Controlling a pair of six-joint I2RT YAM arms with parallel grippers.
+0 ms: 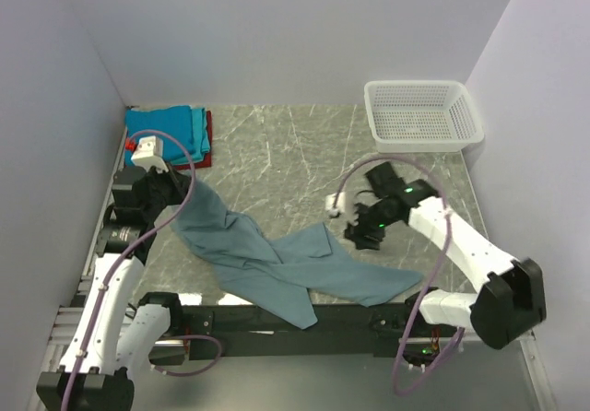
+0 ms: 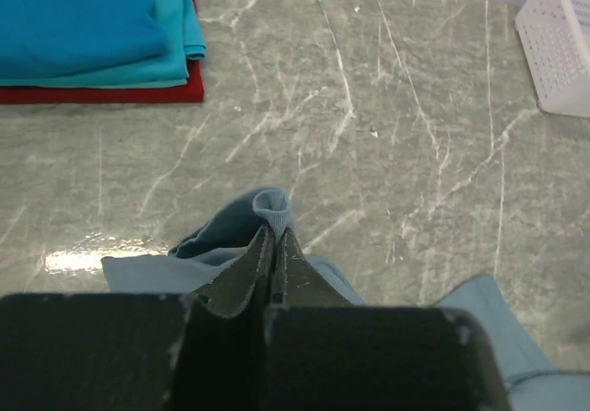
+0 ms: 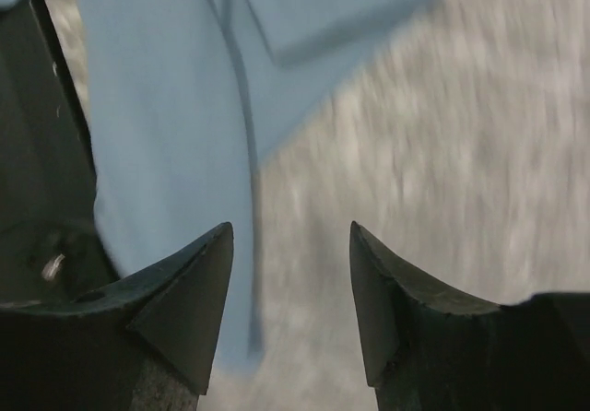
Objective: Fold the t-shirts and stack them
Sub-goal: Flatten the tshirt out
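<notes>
A large dusty grey-blue t-shirt lies crumpled across the near middle of the table. My left gripper is shut on its left end; in the left wrist view a fold of the cloth sticks out between the closed jaws of that gripper. My right gripper is open and empty, moving fast well above the table behind the shirt's right part; in the right wrist view the gripper has its jaws wide apart. A folded stack of bright blue, teal and red t-shirts sits at the far left corner, also seen in the left wrist view.
A white plastic mesh basket stands at the far right corner; its corner shows in the left wrist view. Grey walls close in the table on the left, back and right. A black rail runs along the near edge.
</notes>
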